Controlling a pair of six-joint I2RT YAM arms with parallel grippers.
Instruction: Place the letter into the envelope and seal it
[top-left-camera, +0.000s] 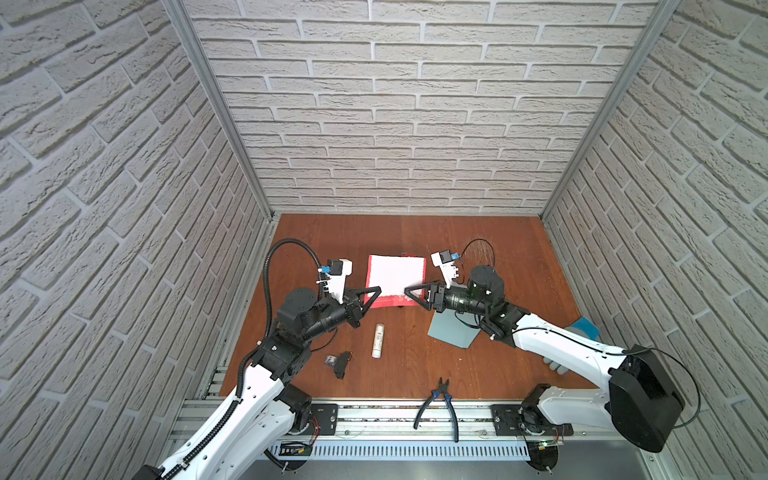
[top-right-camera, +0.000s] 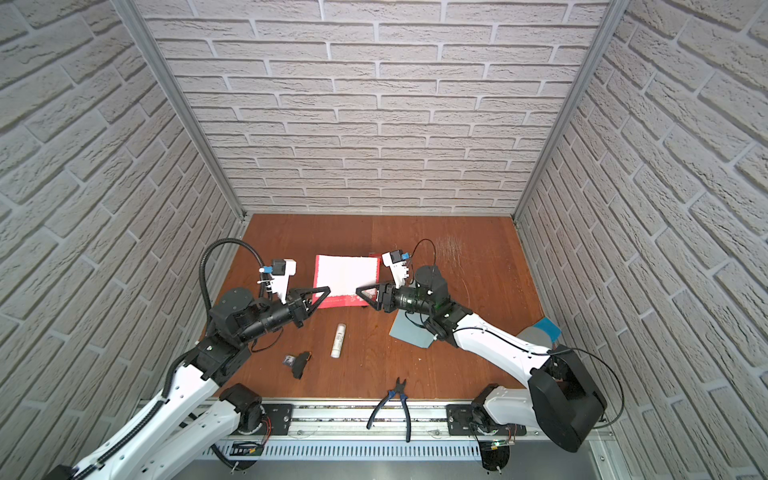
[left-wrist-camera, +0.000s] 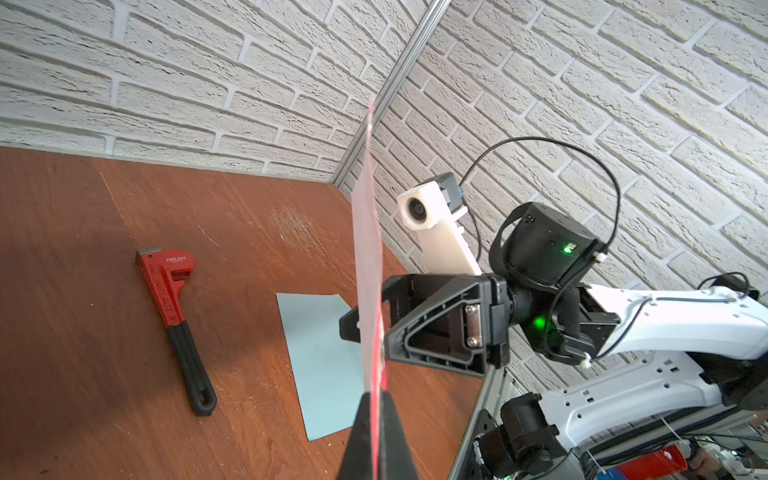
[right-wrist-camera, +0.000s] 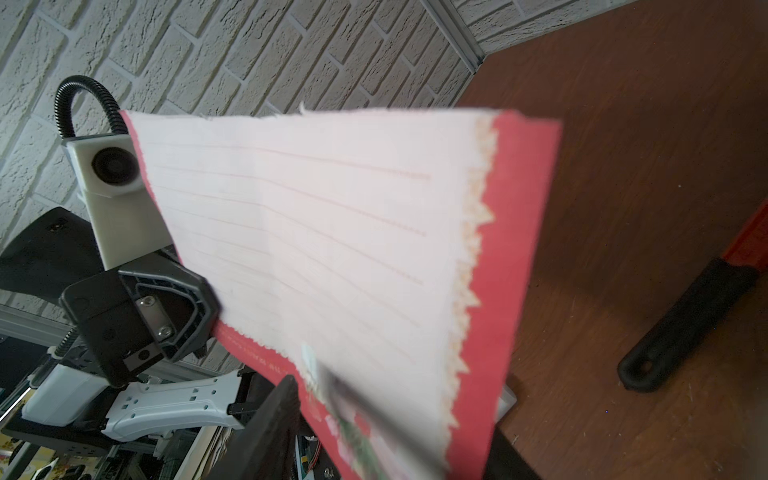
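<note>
The letter (top-left-camera: 395, 276) hangs in the air above the middle of the surface (top-left-camera: 519, 270), well apart from the envelope (top-left-camera: 451, 332), which lies flat at the near right under the right arm. The left claw (top-left-camera: 374, 293) is pinched on the letter's near left corner. The right claw (top-left-camera: 409, 291) has its jaws parted on either side of the near right corner, seemingly without a pinch yet. I judge the letter light, thin and springy, stiff enough to stay flat but quick to bow or slip from one corner. It is best gripped on the red border, at two corners. The left wrist view alone shows it edge-on, and shows a red wrench (left-wrist-camera: 174, 299) that it mostly hides in both top views. The right wrist view alone shows its ruled lines and ragged white edge.
</note>
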